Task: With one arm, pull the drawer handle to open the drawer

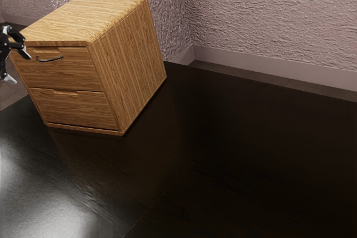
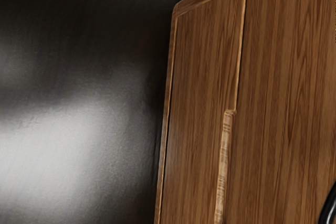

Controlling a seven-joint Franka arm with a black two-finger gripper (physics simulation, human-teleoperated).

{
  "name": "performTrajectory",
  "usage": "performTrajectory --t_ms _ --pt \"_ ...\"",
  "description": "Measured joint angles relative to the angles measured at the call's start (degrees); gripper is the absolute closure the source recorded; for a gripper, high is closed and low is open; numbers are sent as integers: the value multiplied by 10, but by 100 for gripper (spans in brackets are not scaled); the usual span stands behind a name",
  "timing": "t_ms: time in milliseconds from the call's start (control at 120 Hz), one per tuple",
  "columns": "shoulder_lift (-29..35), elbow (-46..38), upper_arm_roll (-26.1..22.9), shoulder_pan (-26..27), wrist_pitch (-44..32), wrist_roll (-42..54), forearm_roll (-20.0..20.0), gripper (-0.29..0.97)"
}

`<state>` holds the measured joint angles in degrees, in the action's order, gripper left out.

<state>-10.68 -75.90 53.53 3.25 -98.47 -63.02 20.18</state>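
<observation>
A wooden cabinet (image 1: 95,59) with two drawers stands on the dark floor at the exterior view's left. The upper drawer (image 1: 58,69) carries a thin dark handle (image 1: 49,58), and its front sits flush with the cabinet. My gripper (image 1: 17,66) is at the exterior view's left edge, just left of that handle, open, with nothing between its fingers. One fingertip (image 1: 24,54) is close to the handle's left end without holding it. In the wrist view the lower drawer (image 2: 205,129) with its recessed grip (image 2: 224,166) shows, and a sliver of the dark handle (image 2: 331,208).
Glossy dark floor (image 1: 223,171) spreads to the exterior view's right and front of the cabinet. Rough pinkish walls (image 1: 268,15) with a baseboard stand behind it. The lower drawer (image 1: 72,107) is also flush with the front.
</observation>
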Motion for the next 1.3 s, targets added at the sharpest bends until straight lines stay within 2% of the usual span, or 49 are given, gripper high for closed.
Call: performTrajectory --t_ms 483,842,1300 --pt "-23 3 -20 -2 -38 20 30 13" --pt "-31 2 -20 -6 -71 41 36 32" --pt "-46 1 -25 -8 -110 72 58 40"
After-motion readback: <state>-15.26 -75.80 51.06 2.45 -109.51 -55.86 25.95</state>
